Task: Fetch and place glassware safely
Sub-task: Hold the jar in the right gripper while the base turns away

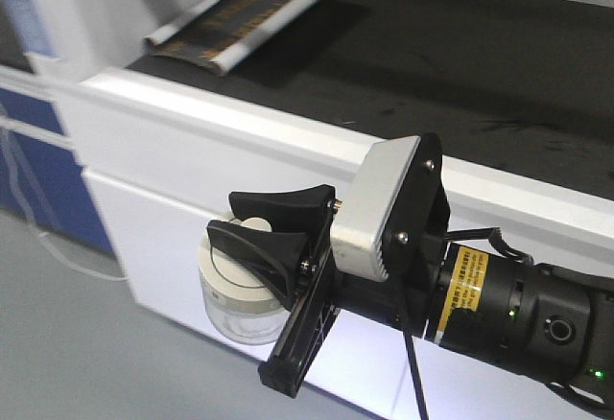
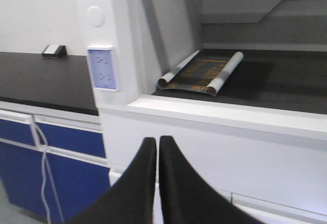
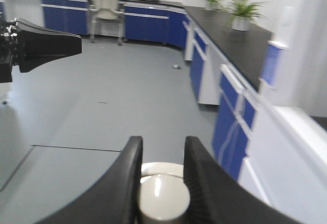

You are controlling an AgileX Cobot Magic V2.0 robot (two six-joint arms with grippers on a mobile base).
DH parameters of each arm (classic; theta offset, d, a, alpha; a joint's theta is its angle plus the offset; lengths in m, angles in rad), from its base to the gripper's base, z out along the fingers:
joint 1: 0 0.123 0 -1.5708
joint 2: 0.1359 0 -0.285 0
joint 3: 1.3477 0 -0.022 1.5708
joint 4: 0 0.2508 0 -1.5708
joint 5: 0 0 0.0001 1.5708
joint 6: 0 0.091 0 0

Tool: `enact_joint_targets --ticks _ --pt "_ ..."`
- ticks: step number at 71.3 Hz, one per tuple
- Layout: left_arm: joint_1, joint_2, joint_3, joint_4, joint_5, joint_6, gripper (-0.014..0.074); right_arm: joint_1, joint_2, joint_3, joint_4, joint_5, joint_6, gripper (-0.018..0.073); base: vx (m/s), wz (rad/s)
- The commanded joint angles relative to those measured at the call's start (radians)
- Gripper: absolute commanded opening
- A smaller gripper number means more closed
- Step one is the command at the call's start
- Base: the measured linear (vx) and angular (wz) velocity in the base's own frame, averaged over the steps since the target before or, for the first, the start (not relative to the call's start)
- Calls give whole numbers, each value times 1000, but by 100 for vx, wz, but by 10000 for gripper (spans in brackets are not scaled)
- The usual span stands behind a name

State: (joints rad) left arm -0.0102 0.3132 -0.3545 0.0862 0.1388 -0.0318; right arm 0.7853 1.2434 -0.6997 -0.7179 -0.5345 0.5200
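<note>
Half hidden under right gripper: glass jar, only off-white lid and lower glass wall showing. Jaws clamped on lid knob, jar hanging clear of grey floor. Just behind jar, white table front; farther behind jar, rolled sheet on dark top. Left gripper away from jar, jaws pressed together, empty.

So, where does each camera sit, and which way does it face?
Front view: up on the robot, looking down at the white bench; shows right gripper clamping the jar.
Left wrist: behind the shut left gripper, facing the rolled sheet.
Right wrist: behind its fingers, facing the lab floor, jar lid between.
Shared: the jar, front and right wrist; the sheet, front and left wrist.
</note>
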Motion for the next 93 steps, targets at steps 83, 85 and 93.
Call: enact_joint_targets --ticks 83,85,93 --pt "-5 7 -26 -10 -67 -9 -7 -1 -29 -30 28 -81 -6 -3 -9 63" --pt "-5 7 -26 -10 -67 -9 -7 -1 -29 -30 28 -81 -6 -3 10 70" --pt "-5 7 -26 -10 -67 -9 -7 -1 -29 -30 28 -81 -6 -3 11 63"
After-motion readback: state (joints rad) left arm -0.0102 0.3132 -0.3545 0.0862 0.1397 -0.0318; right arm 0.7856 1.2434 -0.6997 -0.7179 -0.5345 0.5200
